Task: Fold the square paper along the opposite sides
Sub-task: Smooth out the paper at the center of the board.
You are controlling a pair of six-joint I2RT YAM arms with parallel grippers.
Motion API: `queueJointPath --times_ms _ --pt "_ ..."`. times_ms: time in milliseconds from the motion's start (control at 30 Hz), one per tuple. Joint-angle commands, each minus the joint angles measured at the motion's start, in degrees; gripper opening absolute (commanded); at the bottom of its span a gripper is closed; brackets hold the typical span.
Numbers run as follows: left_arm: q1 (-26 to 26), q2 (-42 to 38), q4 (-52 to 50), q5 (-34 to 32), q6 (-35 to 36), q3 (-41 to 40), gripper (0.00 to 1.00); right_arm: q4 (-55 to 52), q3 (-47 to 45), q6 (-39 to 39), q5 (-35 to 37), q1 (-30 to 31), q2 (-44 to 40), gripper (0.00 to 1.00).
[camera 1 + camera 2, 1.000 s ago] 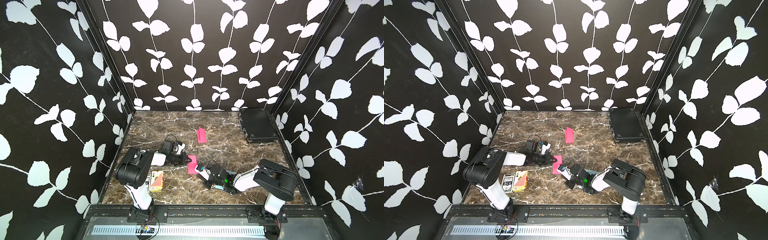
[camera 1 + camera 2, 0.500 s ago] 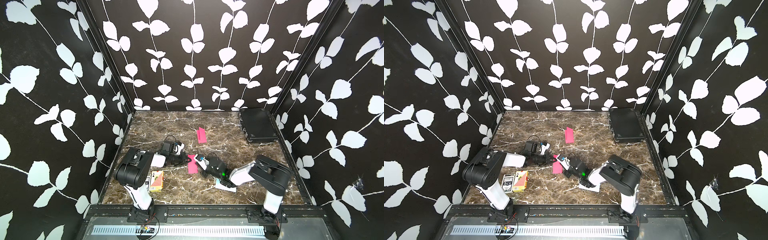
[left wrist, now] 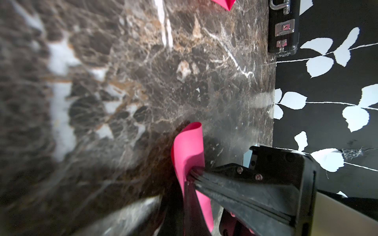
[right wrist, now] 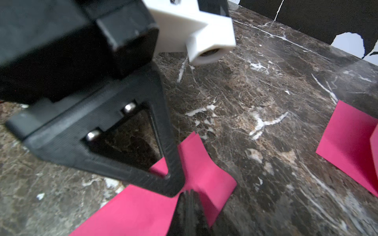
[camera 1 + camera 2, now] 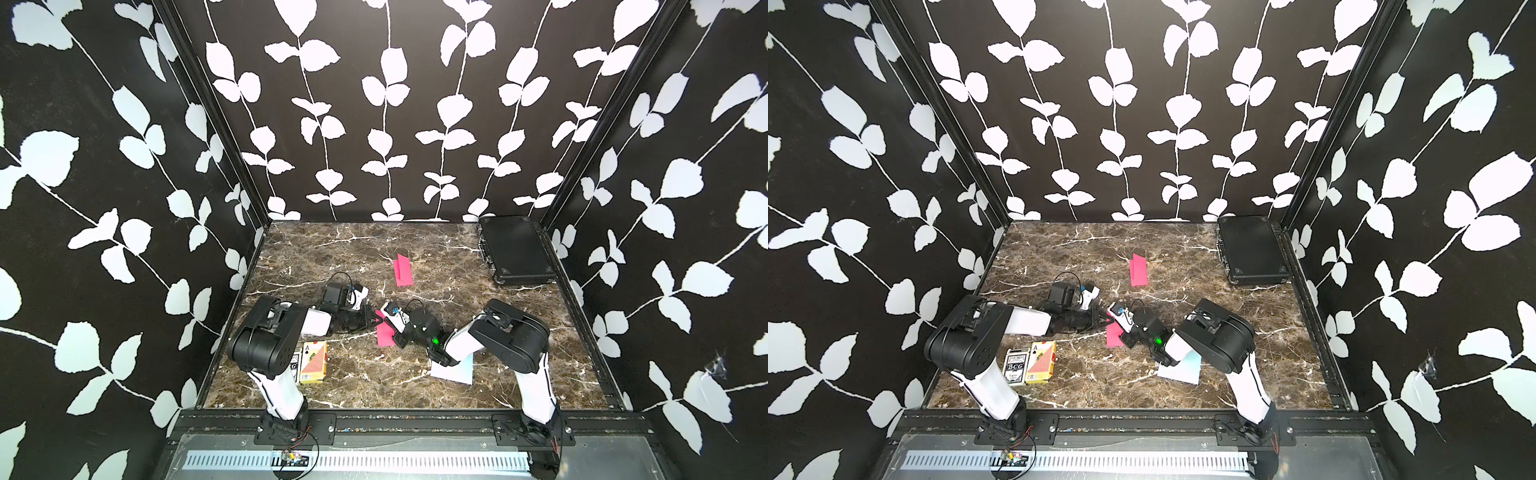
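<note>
Both arms sit low over the middle of the marble worktop (image 5: 449,266), nose to nose. The pink square paper (image 5: 383,336) lies right between them, and both tips meet at its far end.

The left pincer (image 4: 173,186) points in from the left, pressed together. In its own wrist view the sheet runs up between its fingers, and that looks like a pinch on the paper's edge. The right pincer (image 3: 193,176) points in from the right, also pressed together, with its tip buried in the curl of the sheet. Whether it clamps a layer or only pushes on it, I cannot tell. The paper bows up around that meeting point, with one flap standing off the worktop and the rest flat.

Here's the relation that matters: from both tips the body of the sheet stretches toward the front, toward the arm bases. As far as it shows, its long axis runs roughly front to back. Neither arm is nearer, since they share the same spot. My read is that the sheet is already folded over sideways into a narrow double strip, and the right pincer is working along the fold to crease it. Two tips this close could twist the sheet off square.

Well apart from the action are a folded pink paper (image 5: 403,270) farther back, a black case (image 5: 513,249) in the back corner, card boxes (image 5: 313,361) by the left arm, and a pale sheet (image 5: 457,374) under the right arm.
</note>
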Motion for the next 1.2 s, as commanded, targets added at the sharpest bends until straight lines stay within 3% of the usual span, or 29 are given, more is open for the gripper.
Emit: queueJointPath --times_ms 0,500,867,1167 --pt "-0.5 0.8 -4.3 -2.8 0.4 -1.7 0.00 -2.7 -1.1 -1.4 4.4 -0.4 1.1 0.00" --pt "-0.5 0.2 -4.7 -3.4 0.8 -2.0 0.00 -4.2 -5.0 0.2 6.4 -2.4 -0.1 0.00" --pt "-0.5 0.7 -4.7 -3.2 0.8 -1.6 0.00 -0.9 -3.7 2.2 0.6 -3.2 -5.7 0.00" --pt "-0.5 0.9 -4.7 -3.0 0.7 -1.4 0.00 1.8 2.9 5.7 -6.0 -3.1 -2.5 0.00"
